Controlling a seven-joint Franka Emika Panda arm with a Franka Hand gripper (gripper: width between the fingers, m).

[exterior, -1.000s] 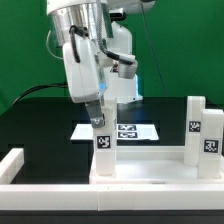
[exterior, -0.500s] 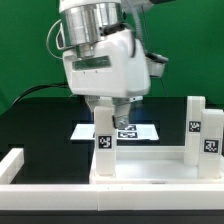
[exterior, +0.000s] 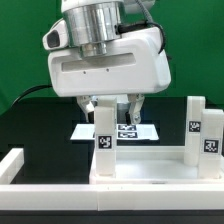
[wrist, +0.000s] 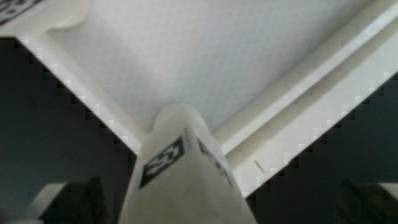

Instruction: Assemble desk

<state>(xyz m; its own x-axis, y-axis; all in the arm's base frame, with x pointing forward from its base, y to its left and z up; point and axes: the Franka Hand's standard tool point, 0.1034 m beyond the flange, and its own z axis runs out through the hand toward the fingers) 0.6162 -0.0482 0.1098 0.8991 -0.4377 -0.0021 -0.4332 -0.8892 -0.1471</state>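
The desk's white tabletop lies flat at the front with legs standing on it. One tagged leg stands upright at its left part. Two more legs stand at the exterior view's right. My gripper hangs over the left leg with its fingers spread either side of the leg's top, open and apart from it. In the wrist view the leg rises between the dark fingers, with the tabletop beneath. The gripper shows gaps on both sides of the leg.
The marker board lies on the black table behind the tabletop. A white border bar stands at the exterior view's left, and another runs along the front. A green wall is behind.
The gripper has turned about its upright axis over the left leg, from side-on to facing the camera. Its fingers now stand wider apart. The leg stays upright in place.
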